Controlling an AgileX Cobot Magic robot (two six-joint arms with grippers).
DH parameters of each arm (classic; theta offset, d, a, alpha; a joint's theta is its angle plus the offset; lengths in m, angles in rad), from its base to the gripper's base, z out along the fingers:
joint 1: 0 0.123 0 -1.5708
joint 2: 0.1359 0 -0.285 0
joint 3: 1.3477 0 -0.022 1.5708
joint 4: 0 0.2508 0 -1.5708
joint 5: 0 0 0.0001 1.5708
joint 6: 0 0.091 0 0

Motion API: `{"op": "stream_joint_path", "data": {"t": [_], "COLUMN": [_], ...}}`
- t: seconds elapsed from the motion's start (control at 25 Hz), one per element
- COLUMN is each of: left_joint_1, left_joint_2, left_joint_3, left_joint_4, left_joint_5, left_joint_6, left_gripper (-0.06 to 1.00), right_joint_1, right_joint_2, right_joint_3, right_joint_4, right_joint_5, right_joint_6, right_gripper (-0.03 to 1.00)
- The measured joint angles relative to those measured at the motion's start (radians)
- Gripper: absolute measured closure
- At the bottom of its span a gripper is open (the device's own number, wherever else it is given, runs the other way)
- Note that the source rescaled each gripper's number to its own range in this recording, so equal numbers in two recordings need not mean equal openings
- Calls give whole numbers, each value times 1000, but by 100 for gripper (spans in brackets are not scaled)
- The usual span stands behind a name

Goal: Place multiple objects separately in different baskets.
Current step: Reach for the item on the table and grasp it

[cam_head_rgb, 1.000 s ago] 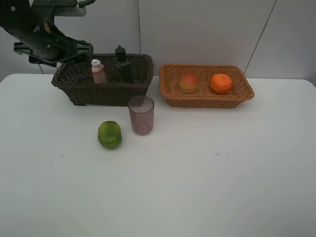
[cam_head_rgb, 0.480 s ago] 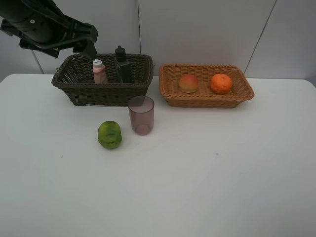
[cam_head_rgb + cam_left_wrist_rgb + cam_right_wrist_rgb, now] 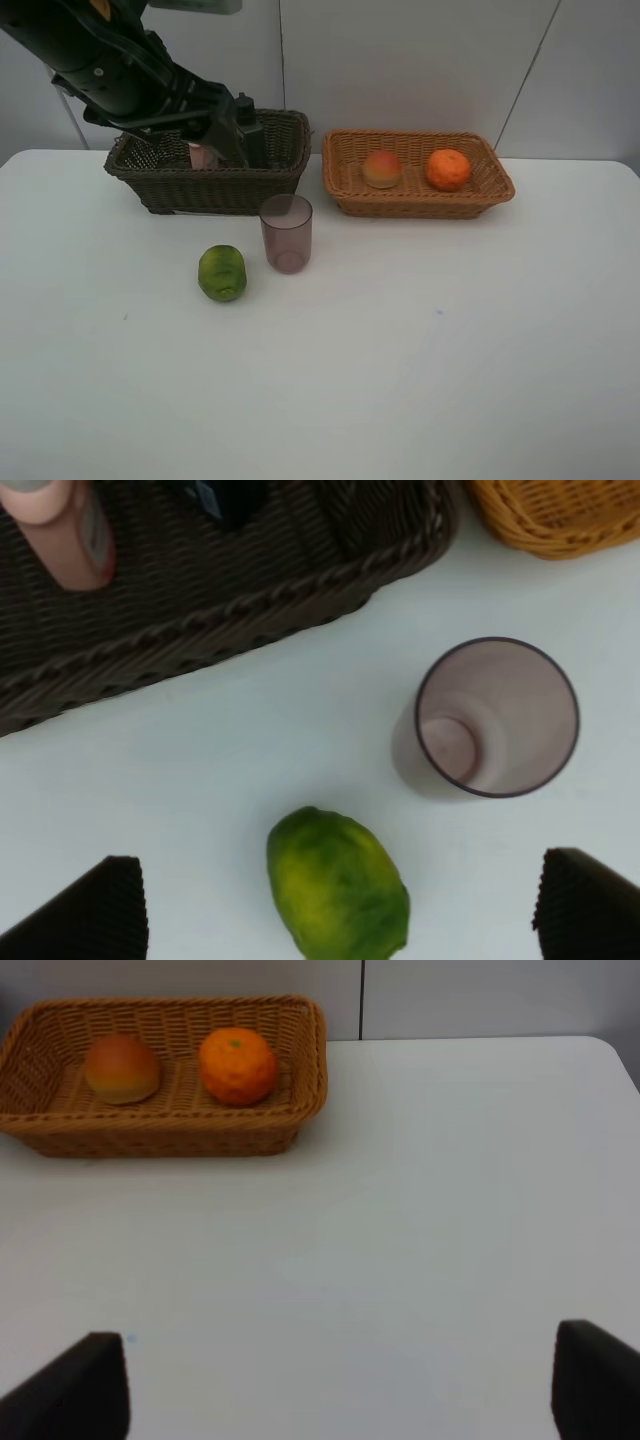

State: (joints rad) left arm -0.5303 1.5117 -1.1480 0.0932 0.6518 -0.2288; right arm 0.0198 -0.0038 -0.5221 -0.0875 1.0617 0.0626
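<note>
In the exterior view my left gripper [image 3: 228, 135] hangs open over the dark brown basket [image 3: 170, 185] and partly hides the pink bottle [image 3: 203, 156] and the dark pump bottle [image 3: 254, 140] inside. The green fruit [image 3: 222, 272] and the mauve cup [image 3: 286, 232] stand on the table in front of that basket. The left wrist view looks down on the green fruit [image 3: 337, 898] and cup [image 3: 497, 717], with the open left gripper [image 3: 340, 915] holding nothing. The peach [image 3: 382, 168] and orange [image 3: 448, 169] lie in the tan basket [image 3: 415, 207]. My right gripper [image 3: 345, 1385] is open over bare table.
The white table [image 3: 420, 340] runs wide in front of both baskets. A grey wall stands right behind them. The right wrist view shows the tan basket [image 3: 310, 1060] with the peach [image 3: 121, 1068] and orange [image 3: 237, 1065] far ahead. The right arm does not show in the exterior view.
My left arm has swung from the far left, behind the dark basket, rightwards and forwards over it, now covering part of both bottles. The objects have not moved.
</note>
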Motion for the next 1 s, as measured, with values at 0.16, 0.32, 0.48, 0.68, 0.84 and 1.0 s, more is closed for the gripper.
{"op": "stream_joint_path", "data": {"t": [0.16, 0.32, 0.48, 0.68, 0.84, 1.0], "left_joint_1": [-60, -94, -135, -183, -207, -217], "left_joint_2": [60, 154, 250, 372, 431, 459], "left_joint_3": [0, -46, -161, -307, -335, -336], "left_joint_4": [-14, -16, -17, -21, -24, -24], "left_joint_5": [18, 38, 87, 187, 195, 171], "left_joint_6": [2, 5, 62, 195, 267, 325], "left_gripper": [-5, -5, -5, -5, -5, -5], "right_joint_1": [0, 0, 0, 0, 0, 0], "right_joint_2": [0, 0, 0, 0, 0, 0], "right_joint_3": [0, 0, 0, 0, 0, 0], "right_joint_4": [0, 0, 0, 0, 0, 0], "right_joint_5": [0, 0, 0, 0, 0, 0], "right_joint_6": [0, 0, 0, 0, 0, 0], "right_gripper": [12, 12, 12, 12, 12, 12]}}
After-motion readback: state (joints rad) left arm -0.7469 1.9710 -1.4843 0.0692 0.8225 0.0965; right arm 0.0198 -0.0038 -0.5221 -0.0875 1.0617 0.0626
